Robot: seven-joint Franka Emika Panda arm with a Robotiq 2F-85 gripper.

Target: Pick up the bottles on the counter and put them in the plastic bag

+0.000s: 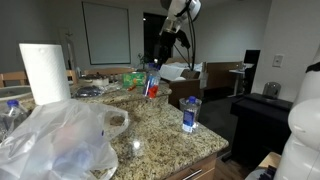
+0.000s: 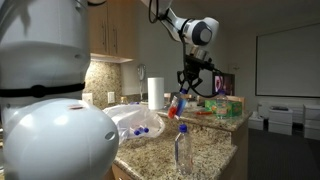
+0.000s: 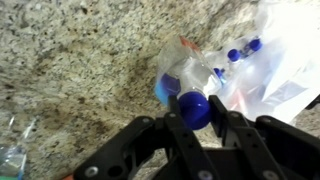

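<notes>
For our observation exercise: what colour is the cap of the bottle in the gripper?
Blue; the cap shows best in the wrist view.

A bottle [image 3: 180,80] sits tilted between the fingers [image 3: 224,125], above the tabletop [image 3: 80,60] and near the bag [image 3: 275,70], which lies to its right in the wrist view with more bottles [image 3: 233,55] inside. In an exterior view a lone bottle [image 1: 190,113] stands upright on the tabletop near its edge, well apart from the bag and right of it. The roll [image 1: 43,72] stands behind the bag, toward the left.
</notes>
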